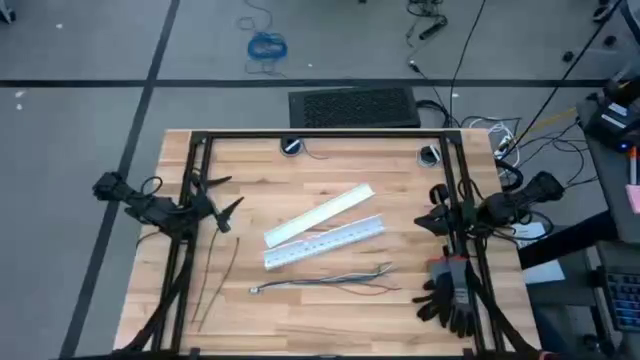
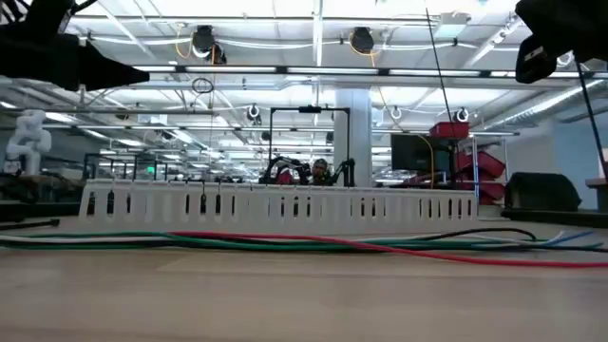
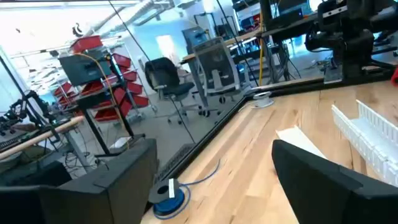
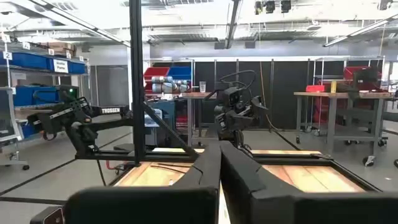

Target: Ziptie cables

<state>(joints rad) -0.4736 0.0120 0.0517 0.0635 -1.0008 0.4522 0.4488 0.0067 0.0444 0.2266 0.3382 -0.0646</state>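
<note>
— Cables (image 1: 325, 283) first: where are they, and has anything been tied?

— They lie loose on the wooden surface (image 1: 300, 320) near its front edge, fanning apart at one end, just in front of the two white strips, one of them slotted. The zipties (image 1: 218, 280) lie well apart from them toward the left side, two thin dark strips, nearly straight. Nothing is looped round the wires, so I judge the job not begun: gathering the wires, picking up a tie, wrapping and cinching all remain.

— And the arms?

— Both hang at the sides, above the surface. The left gripper (image 1: 222, 208) sits at the left frame rail, pointing inward, jaws spread apart and empty. The right gripper (image 1: 432, 222) sits at the right rail; its wrist view shows the two fingers (image 4: 205, 171) pressed together, holding nothing. A pair of dark gloves (image 1: 448, 298) lies beneath that arm.
</note>
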